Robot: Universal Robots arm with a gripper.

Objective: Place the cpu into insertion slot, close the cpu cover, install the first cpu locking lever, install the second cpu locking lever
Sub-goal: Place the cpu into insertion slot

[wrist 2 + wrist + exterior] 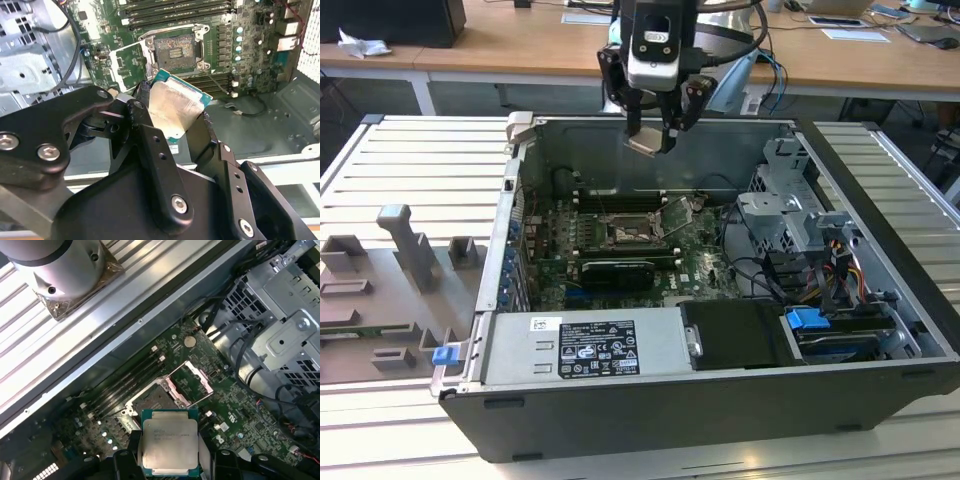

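Gripper (649, 138) hovers over the open grey metal case (650, 425), fingers clamped on the flat, silvery square cpu (170, 442). Inside, the dark insertion slot (172, 49) lies exposed, shiny cpu cover (127, 62) flipped open.

The chip (168, 447), a flat square with a pale silver face and green rim, hangs above the green board (245, 415), pinched between the gripper (650, 135) fingers. The socket (175, 48), small, dark and metal-rimmed, lies bare near the board's middle. Its shiny frame cover (127, 62) stands swung open beside it.

wooden desks (520, 50) behind slatted table (400, 160)
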